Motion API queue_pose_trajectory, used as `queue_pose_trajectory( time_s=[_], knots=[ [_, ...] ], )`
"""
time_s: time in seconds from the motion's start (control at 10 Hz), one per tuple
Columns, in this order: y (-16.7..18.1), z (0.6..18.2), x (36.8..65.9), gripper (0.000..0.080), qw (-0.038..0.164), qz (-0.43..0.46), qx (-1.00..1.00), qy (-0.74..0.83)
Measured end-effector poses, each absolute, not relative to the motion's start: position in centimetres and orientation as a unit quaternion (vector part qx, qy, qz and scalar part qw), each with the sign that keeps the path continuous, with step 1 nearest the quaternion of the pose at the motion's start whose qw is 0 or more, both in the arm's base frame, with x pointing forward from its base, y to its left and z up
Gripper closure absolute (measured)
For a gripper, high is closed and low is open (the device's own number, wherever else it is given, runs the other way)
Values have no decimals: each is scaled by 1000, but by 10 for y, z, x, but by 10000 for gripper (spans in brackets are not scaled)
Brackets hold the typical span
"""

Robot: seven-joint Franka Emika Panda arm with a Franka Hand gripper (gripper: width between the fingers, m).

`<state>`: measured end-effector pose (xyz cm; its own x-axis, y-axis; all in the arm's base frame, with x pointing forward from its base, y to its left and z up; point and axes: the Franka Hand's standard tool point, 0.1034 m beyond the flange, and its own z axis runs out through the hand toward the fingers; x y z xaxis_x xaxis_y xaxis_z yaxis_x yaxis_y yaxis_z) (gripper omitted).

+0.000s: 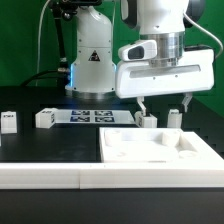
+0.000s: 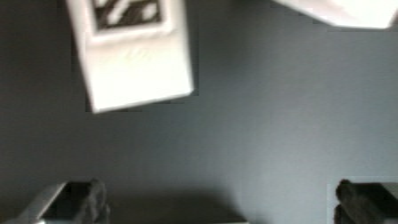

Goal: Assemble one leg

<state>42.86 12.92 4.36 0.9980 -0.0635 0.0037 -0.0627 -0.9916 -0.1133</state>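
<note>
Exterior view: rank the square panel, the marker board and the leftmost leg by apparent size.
1. square panel, clearly largest, though it also lies nearest the camera
2. marker board
3. leftmost leg

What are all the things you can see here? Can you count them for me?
legs: four, white with black-and-white tags, lying on the table; two at the exterior view's left, two behind the panel.
panel: one, white, raised rim, lying near the front.
marker board: one, white with black tags, flat at the back.
bar: one, white, along the front edge.
table: one, black.
arm: one, white.
gripper: one, open, above the two legs behind the panel.
</note>
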Motion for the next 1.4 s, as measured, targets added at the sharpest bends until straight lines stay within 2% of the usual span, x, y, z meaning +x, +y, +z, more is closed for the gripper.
queue_pose_trajectory(
  time_s=[0.2,0.6,0.7,0.9,1.1,1.3,1.4],
  knots=[
    [139,54,428,150,62,-2,-989,135],
    [147,50,424,150,73,-4,-968,240],
    [147,48,423,150,73,-4,-970,231],
    [158,35,402,150,68,4,-974,216],
    [158,35,396,150,64,34,-978,194],
    [158,46,405,150,65,97,-976,186],
    [154,43,405,150,67,113,-974,183]
  ],
)
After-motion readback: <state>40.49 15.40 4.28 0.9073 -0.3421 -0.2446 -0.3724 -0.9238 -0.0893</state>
